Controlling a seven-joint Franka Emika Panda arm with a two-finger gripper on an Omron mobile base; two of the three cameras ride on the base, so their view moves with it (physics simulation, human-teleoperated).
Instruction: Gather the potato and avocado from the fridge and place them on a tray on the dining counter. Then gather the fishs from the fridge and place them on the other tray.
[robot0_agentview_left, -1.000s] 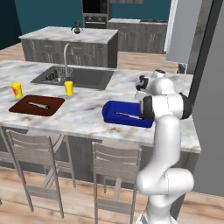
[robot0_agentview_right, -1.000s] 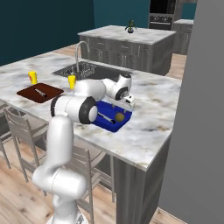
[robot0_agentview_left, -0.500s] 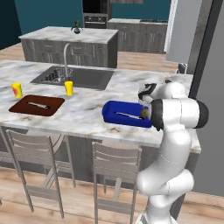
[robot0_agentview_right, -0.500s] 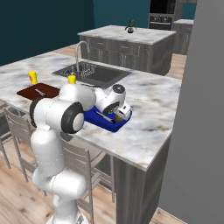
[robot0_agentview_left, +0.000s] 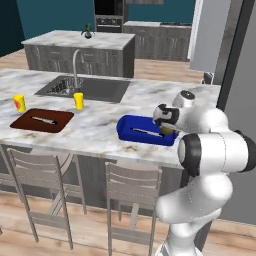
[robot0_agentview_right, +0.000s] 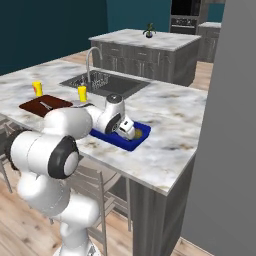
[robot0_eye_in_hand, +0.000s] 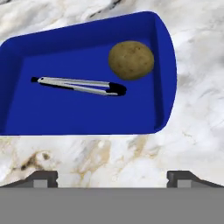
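Marbled dining counter (robot0_eye_in_hand: 131, 153): potato (robot0_eye_in_hand: 131, 60) in tray (robot0_eye_in_hand: 65, 113), fingers (robot0_eye_in_hand: 43, 178) spread wide, empty.

Tongs (robot0_eye_in_hand: 78, 85) and potato (robot0_eye_in_hand: 131, 60) crowding blue tray (robot0_eye_in_hand: 87, 118), apparently.

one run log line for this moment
gripper: open, holds nothing | potato: in blue tray, beside tongs | avocado: not on tray

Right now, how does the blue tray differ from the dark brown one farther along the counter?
The blue tray is bright blue; the brown tray is dark reddish-brown. The blue tray holds a potato and tongs; the brown tray holds one slender silvery utensil, too small to identify. The blue tray lies by the open gripper; the brown tray sits near two yellow cups. Both are shallow, rectangular and rest flat on the marbled counter.
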